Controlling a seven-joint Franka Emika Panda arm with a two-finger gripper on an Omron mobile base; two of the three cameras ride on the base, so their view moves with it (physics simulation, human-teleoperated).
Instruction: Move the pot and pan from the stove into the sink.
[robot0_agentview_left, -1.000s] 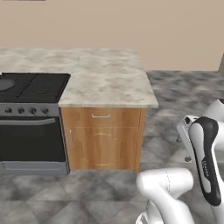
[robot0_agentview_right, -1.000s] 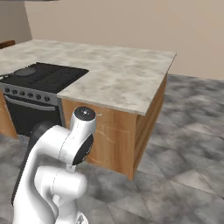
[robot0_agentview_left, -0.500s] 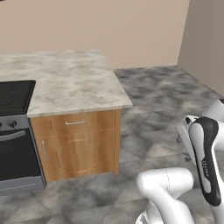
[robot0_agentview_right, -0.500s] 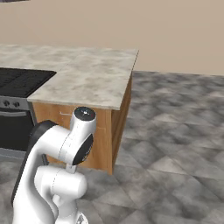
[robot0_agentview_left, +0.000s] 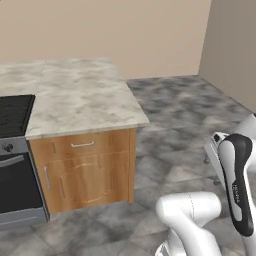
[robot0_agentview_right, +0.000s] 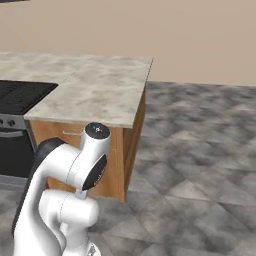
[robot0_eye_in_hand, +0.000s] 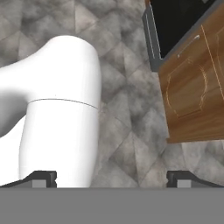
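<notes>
Gripper: your gripper (robot0_eye_in_hand: 111, 179) hangs wide apart, empty, aimed at the grey floor (robot0_eye_in_hand: 127, 74).
Stove: your stove (robot0_agentview_left: 12, 150) sits far left, touching the wooden cabinet (robot0_agentview_left: 87, 167).
Counter: marble counter (robot0_agentview_right: 100, 92) beside it.

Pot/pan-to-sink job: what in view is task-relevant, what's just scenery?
Task-relevant:
stove, at the left edge, no pot or pan seen on the visible part
gripper, jaws open, nothing held

Scenery:
marble counter
wood cabinet with drawer
tiled floor
</notes>
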